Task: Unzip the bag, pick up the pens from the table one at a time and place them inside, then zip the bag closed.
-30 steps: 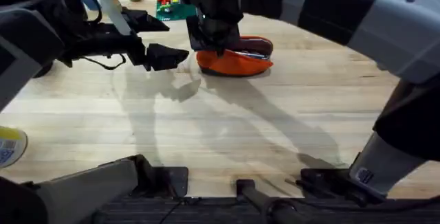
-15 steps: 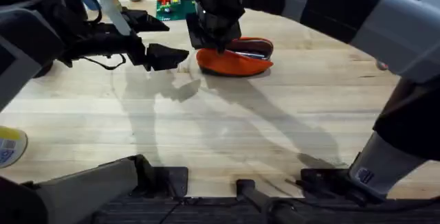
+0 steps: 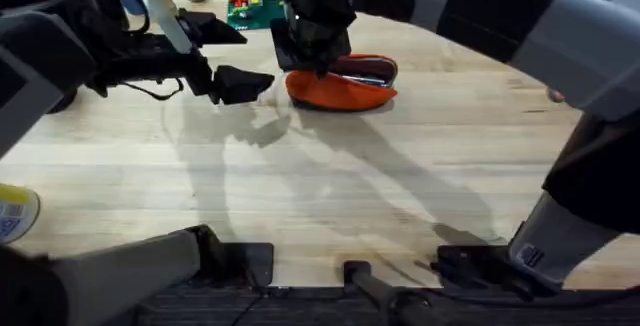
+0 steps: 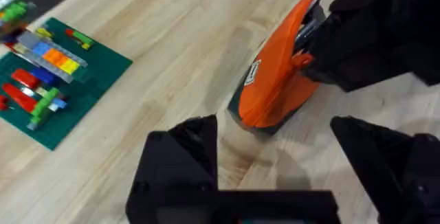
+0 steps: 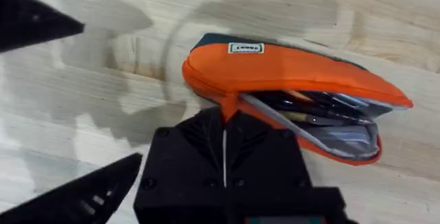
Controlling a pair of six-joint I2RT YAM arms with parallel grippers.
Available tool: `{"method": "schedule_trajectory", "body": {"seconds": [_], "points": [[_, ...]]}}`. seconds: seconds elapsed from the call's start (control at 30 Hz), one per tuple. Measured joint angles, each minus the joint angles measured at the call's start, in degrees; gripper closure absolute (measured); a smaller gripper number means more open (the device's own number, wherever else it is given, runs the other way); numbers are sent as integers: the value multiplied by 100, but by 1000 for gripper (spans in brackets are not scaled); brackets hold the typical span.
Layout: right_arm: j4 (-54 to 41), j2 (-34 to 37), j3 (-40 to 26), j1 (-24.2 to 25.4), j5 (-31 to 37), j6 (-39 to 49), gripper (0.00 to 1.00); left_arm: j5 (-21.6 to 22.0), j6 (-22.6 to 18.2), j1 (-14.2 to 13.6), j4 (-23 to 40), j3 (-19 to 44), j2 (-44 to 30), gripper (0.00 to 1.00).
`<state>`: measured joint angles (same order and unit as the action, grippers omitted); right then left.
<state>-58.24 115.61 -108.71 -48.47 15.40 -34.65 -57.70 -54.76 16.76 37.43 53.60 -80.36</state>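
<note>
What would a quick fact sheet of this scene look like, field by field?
Bag: orange bag lying on the wooden table, zipper partly open
Inside the bag: dark pen-like items visible through the opening
Right hand: right hand shut on the zipper pull at the bag's closed end
Left hand: left hand open, beside the bag, holding nothing
Nearby: green plate of toy bricks at the table's far edge
Task stage: seemingly zipping; bag not yet closed

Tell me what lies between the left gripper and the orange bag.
Only bare table. In the left wrist view the left gripper, fingers spread, faces the bag across plain wood, with nothing in that gap. The right gripper is pinched shut at the bag's zipper.
</note>
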Motion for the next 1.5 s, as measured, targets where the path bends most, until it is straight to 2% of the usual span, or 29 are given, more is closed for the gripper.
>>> {"method": "schedule_trajectory", "body": {"seconds": [0.17,0.43,0.67,0.83,1.1,1.2,1.37,1.47,1.5], "points": [[0,0,0,0,0,0,971,-345,-63,-1,-265,0,-625,8],[1,0,0,0,0,1,970,-1076,-116,-1,-1141,-2,-1478,7],[0,0,-2,0,0,1,970,-1549,-719,-24,-1370,-2,-1933,7],[0,0,-2,0,0,2,971,-1679,-1082,-221,-1485,-2,-2141,8],[0,0,-2,0,0,2,970,-1761,-1237,-594,-1646,-2,-2436,10],[0,0,-2,0,0,2,971,-1832,-1250,-624,-1667,-4,-2465,43],[0,0,-2,0,0,2,971,-1984,-1255,-624,-1669,-4,-2465,157],[0,0,-2,0,0,1,971,-2018,-1263,-624,-1651,-4,-2465,281],[0,0,-2,0,0,1,971,-2015,-1265,-624,-1628,-4,-2465,291]]}}
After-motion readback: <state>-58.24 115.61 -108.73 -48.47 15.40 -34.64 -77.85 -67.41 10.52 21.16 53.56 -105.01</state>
